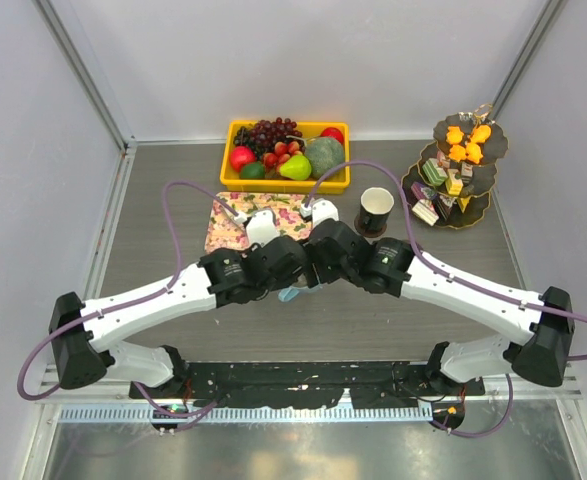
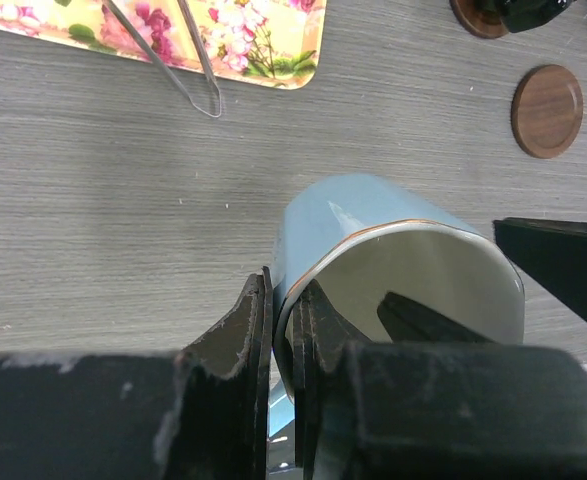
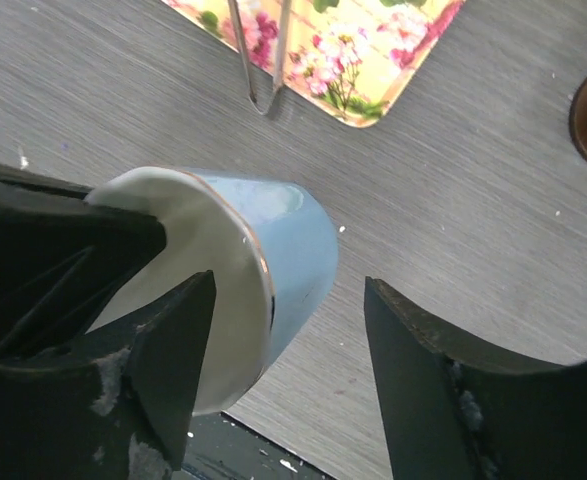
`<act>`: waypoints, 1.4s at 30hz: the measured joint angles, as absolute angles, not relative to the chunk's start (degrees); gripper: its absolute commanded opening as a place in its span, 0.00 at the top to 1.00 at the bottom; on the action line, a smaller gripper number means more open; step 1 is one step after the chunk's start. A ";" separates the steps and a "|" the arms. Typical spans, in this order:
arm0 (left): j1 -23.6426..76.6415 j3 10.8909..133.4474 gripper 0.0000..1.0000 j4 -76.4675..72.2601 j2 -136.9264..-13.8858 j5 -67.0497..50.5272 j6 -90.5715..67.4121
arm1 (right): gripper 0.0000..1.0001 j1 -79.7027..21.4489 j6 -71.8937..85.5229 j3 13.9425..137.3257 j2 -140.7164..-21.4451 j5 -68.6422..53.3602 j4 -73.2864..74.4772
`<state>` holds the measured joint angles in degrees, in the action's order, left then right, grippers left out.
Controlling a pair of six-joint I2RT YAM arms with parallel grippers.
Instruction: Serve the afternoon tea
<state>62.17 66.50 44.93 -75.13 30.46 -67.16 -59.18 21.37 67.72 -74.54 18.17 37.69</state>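
Blue cup (image 2: 363,215), black cup (image 1: 376,208): one each.

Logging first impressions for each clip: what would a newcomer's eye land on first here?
Both arms meet in the middle over one light-blue cup: the left gripper pinches its rim, while the right gripper stands open at the same cup. Next comes the three-tier stand at the far right, with orange pastries on its top tier. The yellow crate of fruit sits at the far edge.
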 measured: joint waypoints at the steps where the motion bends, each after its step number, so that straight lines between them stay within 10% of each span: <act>1: 62.61 66.63 1.00 44.97 -75.13 31.07 -67.05 | 0.42 -59.18 21.43 67.72 -74.91 18.57 38.04; 10: 65.28 67.48 1.00 44.82 -76.03 35.40 -65.76 | 0.95 -59.00 23.64 68.45 -77.73 21.69 38.52; 28: 51.99 65.54 0.15 33.30 -56.80 24.32 -42.63 | 0.95 -45.60 13.19 63.81 -76.64 17.89 48.58; 42: 23.86 61.04 0.01 37.36 -40.40 19.40 -17.52 | 0.95 -24.69 -10.76 58.52 -68.99 9.61 43.86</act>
<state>23.86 61.04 37.36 -40.40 19.40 -17.52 -24.69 -10.76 58.52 -68.99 9.61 43.86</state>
